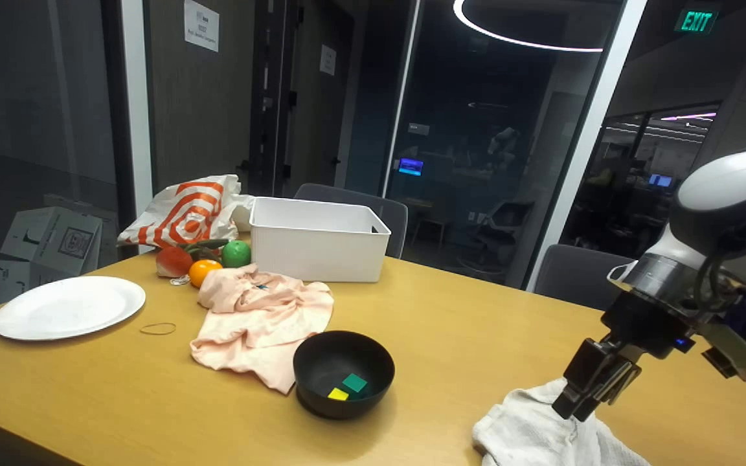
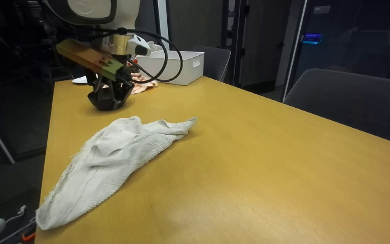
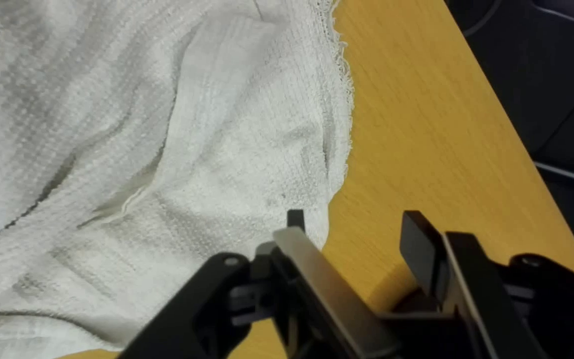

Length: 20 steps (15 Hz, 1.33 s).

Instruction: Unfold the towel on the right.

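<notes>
Pincer [image 3: 353, 222]: jaws apart, holding nothing. Towel [image 3: 247, 144]: rumpled, close by pincer. Advised: pinch top layer only, draw outward, low.

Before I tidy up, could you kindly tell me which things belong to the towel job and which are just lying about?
Part of the job:
grey-white towel
end effector

Just lying about:
white plate
pinkish cloth
black bowl, with green piece and yellow piece
white plastic bin
bullseye bag
round orange item and round green item, likely fruit
</notes>
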Motion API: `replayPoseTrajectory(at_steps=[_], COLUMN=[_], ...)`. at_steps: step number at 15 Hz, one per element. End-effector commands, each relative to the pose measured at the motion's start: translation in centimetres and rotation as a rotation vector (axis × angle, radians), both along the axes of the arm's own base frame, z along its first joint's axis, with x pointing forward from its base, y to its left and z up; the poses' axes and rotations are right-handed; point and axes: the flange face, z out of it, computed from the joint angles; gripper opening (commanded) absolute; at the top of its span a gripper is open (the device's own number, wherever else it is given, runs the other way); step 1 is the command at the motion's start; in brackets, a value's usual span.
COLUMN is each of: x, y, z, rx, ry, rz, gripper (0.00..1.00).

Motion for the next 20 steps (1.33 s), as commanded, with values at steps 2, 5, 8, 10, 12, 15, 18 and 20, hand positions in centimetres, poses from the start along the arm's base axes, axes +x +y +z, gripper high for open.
replayPoseTrajectory(at_steps=[2,5,8,10,12,15,18,20], x=[-0.3,-2.0,-3.8,-4.8,-5.3,-5.4,-5.1,-4.7], y=[-1.6,-1.2,1.0,2.4,3.2,3.6,3.7,3.7], z=[-0.7,-1.4,-1.5,-1.4,-1.4,-0.5,-1.5,-1.7], rx=[-0.086,-0.176,-0.315,-0.43,-0.504,-0.597,-0.576,-0.558], ry=[0.092,0.14,0.109,0.072,0.06,-0.017,0.012,0.012], rz=[-0.042,-0.027,0.027,0.045,0.05,0.052,0.065,0.053], gripper=[0.94,1.0,1.0,1.0,1.0,1.0,1.0,1.0])
